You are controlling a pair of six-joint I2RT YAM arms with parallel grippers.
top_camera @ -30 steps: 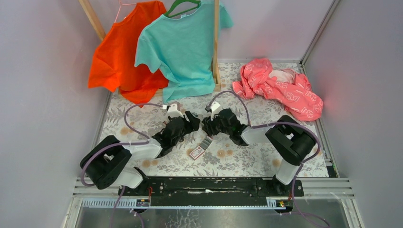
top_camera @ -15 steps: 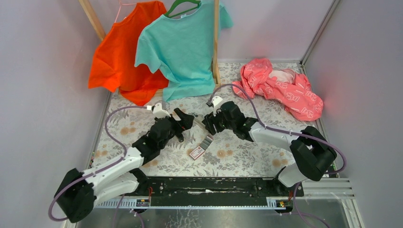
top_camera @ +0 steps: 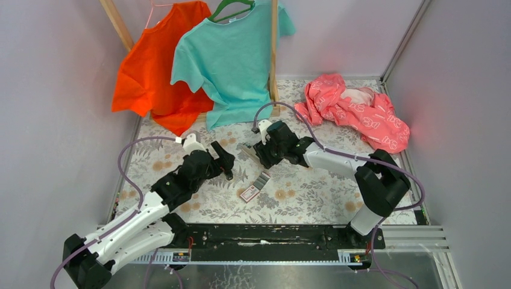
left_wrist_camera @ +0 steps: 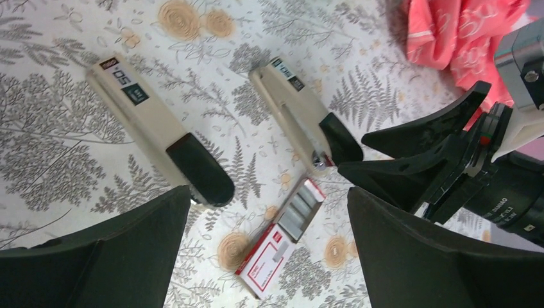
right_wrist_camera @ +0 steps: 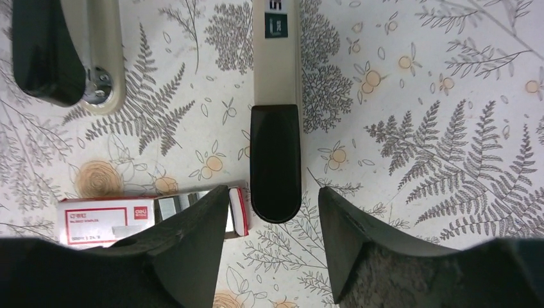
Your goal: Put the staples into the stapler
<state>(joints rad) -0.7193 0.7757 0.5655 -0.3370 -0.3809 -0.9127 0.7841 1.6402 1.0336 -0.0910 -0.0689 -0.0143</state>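
Cloth (top_camera: pixel 301 198): fern print is seen under everything.
Staples (left_wrist_camera: pixel 279 240): box is laid near side of both staplers, strips exposed; print unreadable.
Stapler (left_wrist_camera: pixel 157 131): "50" is read.
Second stapler (left_wrist_camera: pixel 305 119): label blurred.
Left claw (left_wrist_camera: pixel 268 192): spread wide, empty.
Right claw (right_wrist_camera: pixel 272 192): parted, empty.

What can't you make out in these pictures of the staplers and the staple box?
Right wrist view: a finger of the right tool covers part of the red-and-white cardboard staple box.
Right wrist view: the middle beige plastic stapler with a black end and the left beige stapler are cut off by the top edge.
Top view: the box print is too small to read.
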